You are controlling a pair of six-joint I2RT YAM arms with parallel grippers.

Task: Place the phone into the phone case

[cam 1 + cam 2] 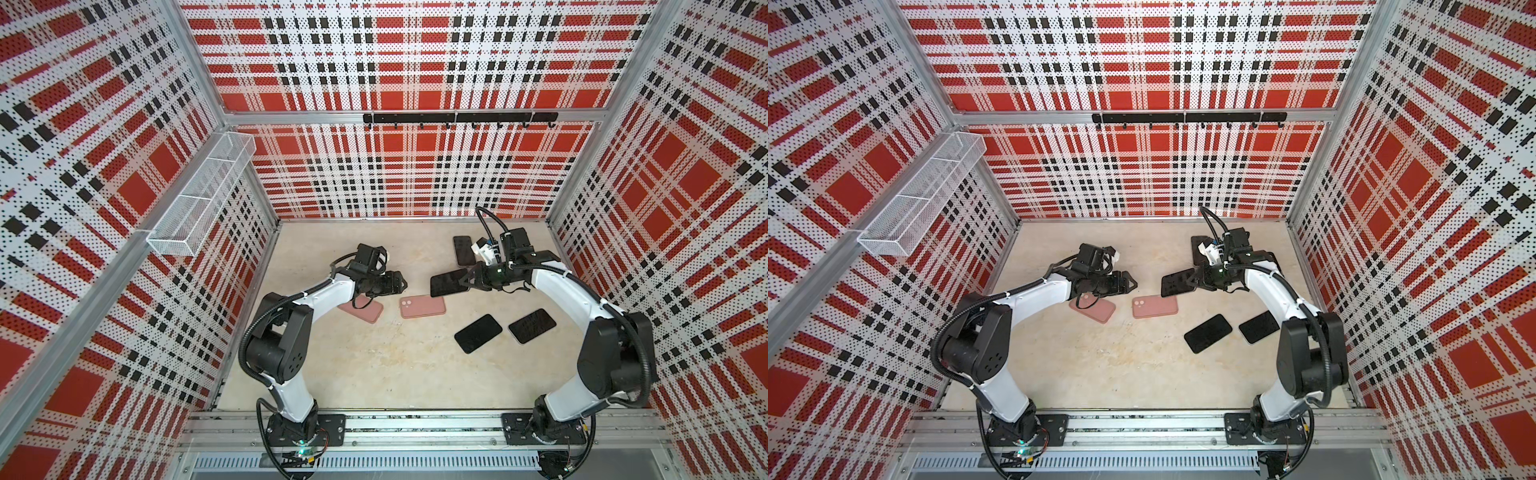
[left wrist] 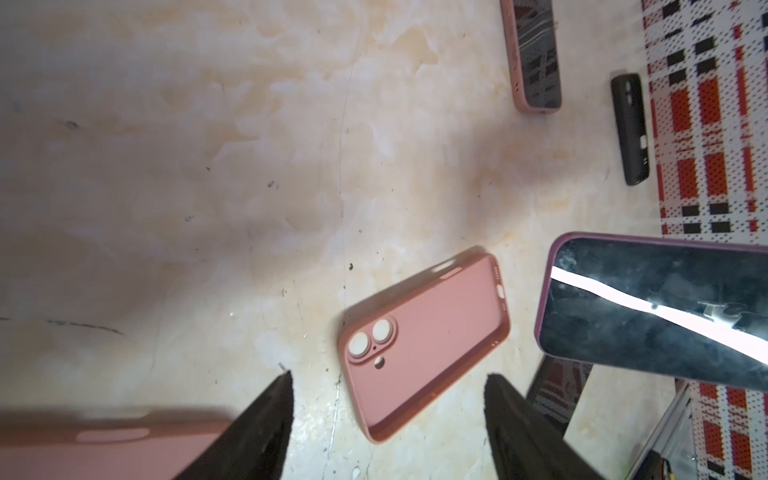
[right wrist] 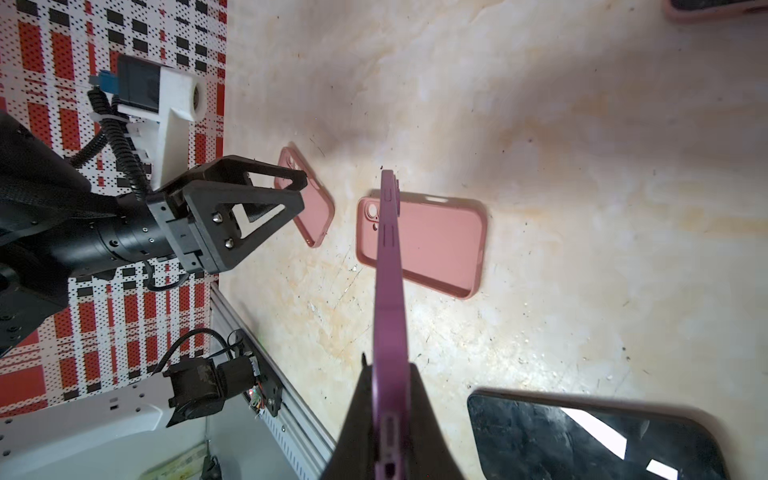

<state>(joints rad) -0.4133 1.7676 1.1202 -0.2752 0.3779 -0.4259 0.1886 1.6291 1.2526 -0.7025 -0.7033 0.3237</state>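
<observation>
- Nearest, toward the right edge of the tabletop, two dark-screened handsets lie flat side by side without touching. One is a black phone; just right of it is a pale-rimmed phone.
- Farther in, near the middle of the tabletop, the pink case lies flat with its hollow side up. The left wrist view shows its raised rim and camera cut-outs.
- Left of it and apart from it lies a second pink case, partly covered by the left arm's wrist in both top views.
- The left gripper hangs above the tabletop just beyond the gap between the two cases. Its fingers are spread with nothing between them. In the left wrist view the fingertips stand either side of the pink case's camera end.
- The right gripper pinches the phone by one short end, its fingers pressed on the two faces.
- The phone has a purple edge and a dark screen and is held off the tabletop. Its free end is close to the pink case's far right corner, and it is not in the case.
- Beyond it, toward the far edge, a dark handset lies flat, partly hidden by the right wrist camera.
- In the left wrist view a black case lies just beside the plaid wall.
</observation>
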